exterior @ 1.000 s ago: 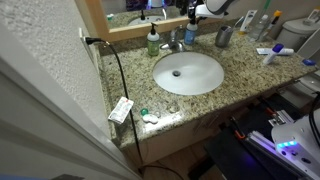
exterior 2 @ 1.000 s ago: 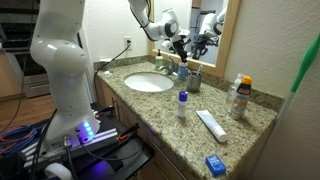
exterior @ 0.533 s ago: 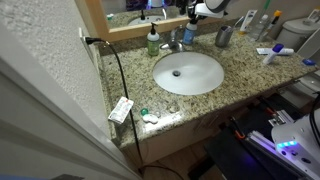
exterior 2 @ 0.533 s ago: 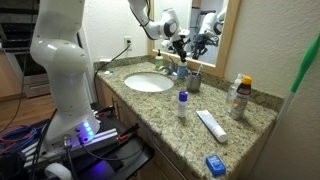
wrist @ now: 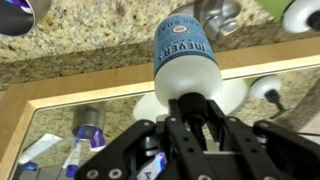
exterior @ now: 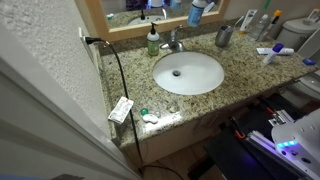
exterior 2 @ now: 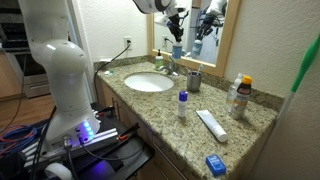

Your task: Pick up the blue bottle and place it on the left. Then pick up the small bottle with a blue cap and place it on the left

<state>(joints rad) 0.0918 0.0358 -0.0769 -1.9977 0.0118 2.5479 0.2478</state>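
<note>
Above the far edge of the surface [exterior: 135,78], close to the mirror [exterior: 125,10], the blue bottle [exterior: 196,12] hangs upright and clear of the granite. The jaws are clenched on its narrow black top. In the wrist view two black fingers [wrist: 178,108] press on either side of the black neck, and the blue body with its printed label reaches away from the camera. In both exterior views the bottle is in the air over the strip between the faucet [exterior: 175,42] and the grey cup [exterior: 224,37], touching neither.

The small bottle with a blue cap [exterior 2: 182,105] stands upright on the surface, right of the sink [exterior: 200,78] and nearer the front edge. It is well apart from the blue bottle and nothing grips it. Just to its right lies a long flat white tube [exterior 2: 211,124]. Farther right, by the wall, a taller bottle with a yellow top [exterior 2: 238,97] stands upright. A small blue object [exterior 2: 215,164] sits at the near right corner; it is too small to say what it is.

Left of the faucet, against the mirror frame, the green bottle [exterior: 153,40] stands upright. A black cable [exterior: 120,70] runs along the left side of the surface toward the front, where a white tag [exterior: 121,110] lies along the left wall. The green shape at the top right of the wrist view may be that green bottle, but too little of it shows to be sure.
</note>
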